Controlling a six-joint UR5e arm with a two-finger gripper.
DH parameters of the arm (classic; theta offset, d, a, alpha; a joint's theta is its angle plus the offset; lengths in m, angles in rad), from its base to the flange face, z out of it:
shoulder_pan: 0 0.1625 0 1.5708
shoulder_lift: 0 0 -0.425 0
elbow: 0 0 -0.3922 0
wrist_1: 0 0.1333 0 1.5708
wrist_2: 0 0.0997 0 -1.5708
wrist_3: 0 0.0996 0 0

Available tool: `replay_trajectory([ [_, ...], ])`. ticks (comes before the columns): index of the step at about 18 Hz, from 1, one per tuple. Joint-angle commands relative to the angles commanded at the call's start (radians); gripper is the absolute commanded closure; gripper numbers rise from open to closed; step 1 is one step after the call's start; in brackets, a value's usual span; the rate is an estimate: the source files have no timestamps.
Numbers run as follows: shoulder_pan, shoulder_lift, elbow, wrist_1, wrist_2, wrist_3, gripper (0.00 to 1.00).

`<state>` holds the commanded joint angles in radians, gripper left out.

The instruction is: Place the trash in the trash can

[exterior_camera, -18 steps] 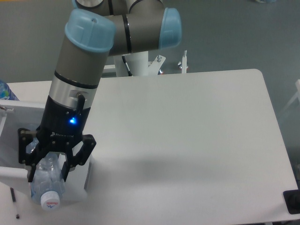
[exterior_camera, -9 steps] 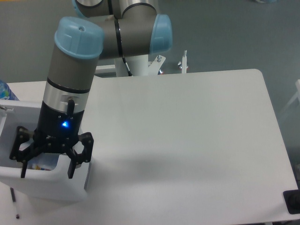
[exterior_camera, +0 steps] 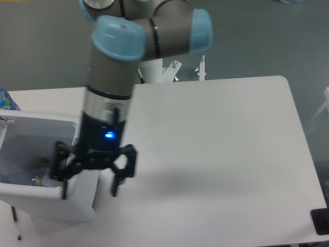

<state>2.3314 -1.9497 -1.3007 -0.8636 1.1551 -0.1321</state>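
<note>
White plastic forms the trash can [exterior_camera: 31, 195] at the lower left of the frame, thick-rimmed with rounded corners. Inside we see the trash [exterior_camera: 36, 177], clear crushed plastic with bluish tints. Our end effector [exterior_camera: 90, 188] hangs spread and empty over the can's right wall, above the tabletop [exterior_camera: 216, 154].

White table [exterior_camera: 221, 144] with rounded corner; grey floor [exterior_camera: 267, 36] behind.
</note>
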Motion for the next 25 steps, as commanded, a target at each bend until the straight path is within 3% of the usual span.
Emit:
replay_trajectory([
  [10, 0.192, 0.006, -0.155, -0.003, 0.020, 0.388, 0.00],
  [16, 0.207, 0.011, -0.204, -0.052, 0.186, 0.621, 0.00],
  [18, 0.203, 0.021, -0.213, -0.089, 0.201, 0.757, 0.00],
  [22, 0.197, 0.017, -0.204, -0.176, 0.363, 1.066, 0.00],
  [25, 0.197, 0.009, -0.197, -0.184, 0.368, 1.132, 0.00],
])
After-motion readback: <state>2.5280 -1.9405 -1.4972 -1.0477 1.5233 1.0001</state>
